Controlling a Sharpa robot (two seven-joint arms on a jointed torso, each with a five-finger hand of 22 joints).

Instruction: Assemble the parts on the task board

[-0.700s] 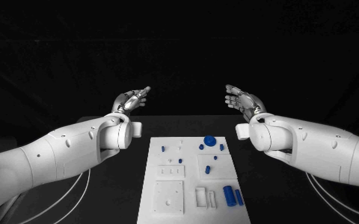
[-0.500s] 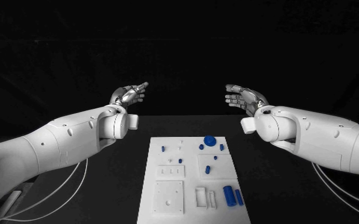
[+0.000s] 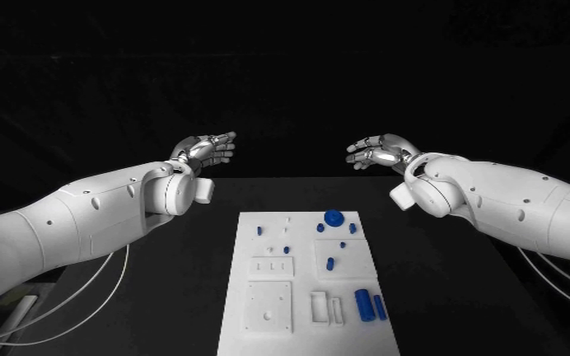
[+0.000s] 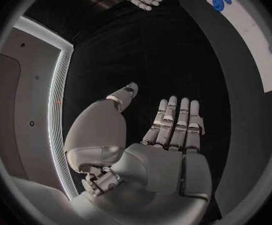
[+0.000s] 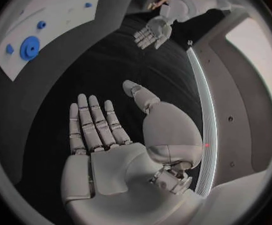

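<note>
Both of our hands hang empty above the far end of the surface, fingers spread wide: the left hand (image 3: 204, 151) at about ten o'clock from the board, the right hand (image 3: 380, 152) at about two o'clock. Neither touches anything. The white board (image 3: 304, 327) lies well apart from both, lengthwise down the middle of the black surface (image 3: 451, 290).

On it we make out a round blue disc (image 3: 334, 218) near the far edge, a few small blue pegs (image 3: 330, 264) around the middle, and two longer blue cylinders (image 3: 365, 305) side by side at the near right corner, roughly five o'clock on the board.

We judge nothing is assembled yet; the step in hand is the first reach. We should bring the right hand down over its own half, fingers kept apart. Which socket takes which piece is too small for us to tell, so we should go slowly.
</note>
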